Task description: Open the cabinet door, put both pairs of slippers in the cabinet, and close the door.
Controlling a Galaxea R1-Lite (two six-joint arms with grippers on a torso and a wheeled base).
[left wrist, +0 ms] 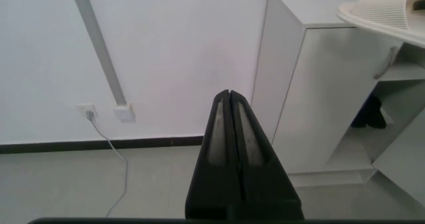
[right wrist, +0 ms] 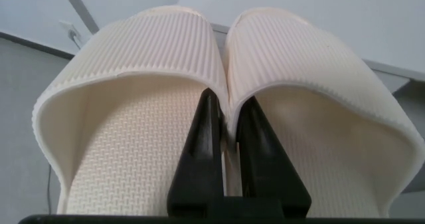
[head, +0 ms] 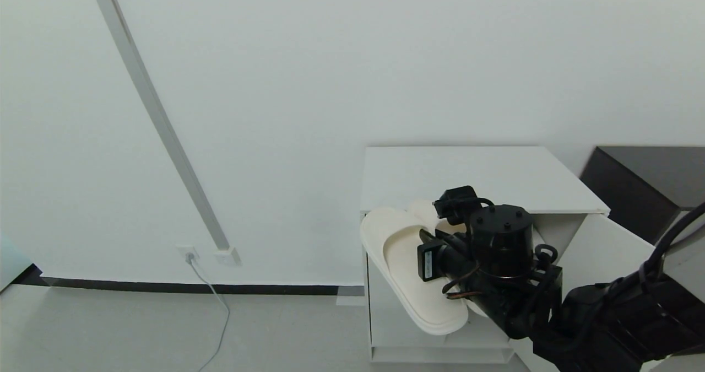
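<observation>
A pair of cream slippers (head: 410, 262) hangs in front of the white cabinet (head: 468, 179), held side by side. My right gripper (right wrist: 227, 121) is shut on the slippers (right wrist: 199, 71), its fingers pinching their two inner edges together. The cabinet door (head: 603, 251) stands open to the right. From the left wrist view the cabinet (left wrist: 312, 91) stands ahead with its shelves showing and something dark (left wrist: 370, 114) on a lower shelf; the slippers' sole (left wrist: 385, 14) is above its top corner. My left gripper (left wrist: 230, 104) is shut with nothing in it, low and away from the cabinet.
A white wall runs behind, with a slanted grey conduit (head: 160, 118) down to a socket (head: 189, 254) and a cable (head: 217, 306) trailing onto the grey floor. A dark piece of furniture (head: 644, 184) stands right of the cabinet.
</observation>
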